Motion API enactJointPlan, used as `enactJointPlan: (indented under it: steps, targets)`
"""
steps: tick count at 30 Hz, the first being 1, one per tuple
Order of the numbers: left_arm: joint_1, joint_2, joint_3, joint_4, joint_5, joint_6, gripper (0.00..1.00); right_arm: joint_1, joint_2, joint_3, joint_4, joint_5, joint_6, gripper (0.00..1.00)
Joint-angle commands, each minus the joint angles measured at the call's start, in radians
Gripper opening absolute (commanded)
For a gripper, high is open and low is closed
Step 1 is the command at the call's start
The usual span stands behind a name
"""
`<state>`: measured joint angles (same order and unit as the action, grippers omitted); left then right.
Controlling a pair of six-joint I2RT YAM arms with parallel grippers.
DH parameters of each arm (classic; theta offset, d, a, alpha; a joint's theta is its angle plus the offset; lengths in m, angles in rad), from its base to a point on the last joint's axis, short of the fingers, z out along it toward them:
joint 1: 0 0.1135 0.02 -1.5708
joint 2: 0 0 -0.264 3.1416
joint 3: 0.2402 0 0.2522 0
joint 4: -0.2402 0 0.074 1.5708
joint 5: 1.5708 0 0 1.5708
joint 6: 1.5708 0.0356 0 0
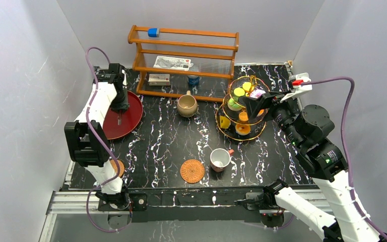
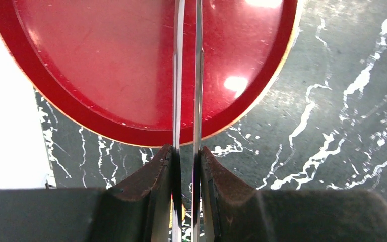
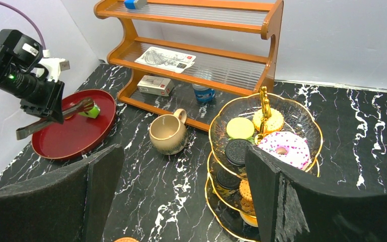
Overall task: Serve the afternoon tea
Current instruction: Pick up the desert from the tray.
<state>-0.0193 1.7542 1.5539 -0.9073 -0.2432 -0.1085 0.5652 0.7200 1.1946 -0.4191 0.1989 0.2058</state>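
My left gripper (image 2: 186, 151) hangs over the red tray (image 2: 106, 75) at the far left, shut on the two metal arms of a pair of tongs (image 2: 187, 75). In the right wrist view the tongs' brown tips pinch a small green toy (image 3: 93, 111) just above the tray. My right gripper (image 3: 181, 156) stands open beside the gold-rimmed tiered stand (image 3: 212, 132), which carries a pink donut (image 3: 284, 148), cookies and fruits. The tan mug (image 1: 187, 105) is at the table's centre back. The white red-handled cup (image 1: 220, 159) lies by a woven coaster (image 1: 192, 171). A second coaster (image 1: 117, 167) peeks from behind the left arm.
A wooden rack (image 1: 184, 60) with boxes, a can and a blue item lines the back wall. White walls close in the left, back and right sides. The right arm (image 1: 312, 126) reaches in from the right, close to the stand.
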Motion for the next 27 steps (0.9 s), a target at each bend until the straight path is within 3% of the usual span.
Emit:
enactJointPlan:
  steps: [1,9,16,27]
  targets:
    - [-0.028,-0.078,0.051,-0.046,0.060,-0.024,0.11,0.003,0.004,0.034,0.058,0.007,-0.008,0.99]
    - [-0.100,-0.129,0.121,-0.093,0.099,-0.043,0.11,0.003,0.018,0.066,0.028,0.038,-0.023,0.99]
    - [-0.197,-0.184,0.182,-0.075,0.306,-0.076,0.11,0.003,0.028,0.103,0.011,0.073,-0.037,0.99]
    - [-0.396,-0.218,0.134,0.106,0.496,-0.148,0.14,0.004,0.044,0.148,-0.019,0.088,-0.022,0.99]
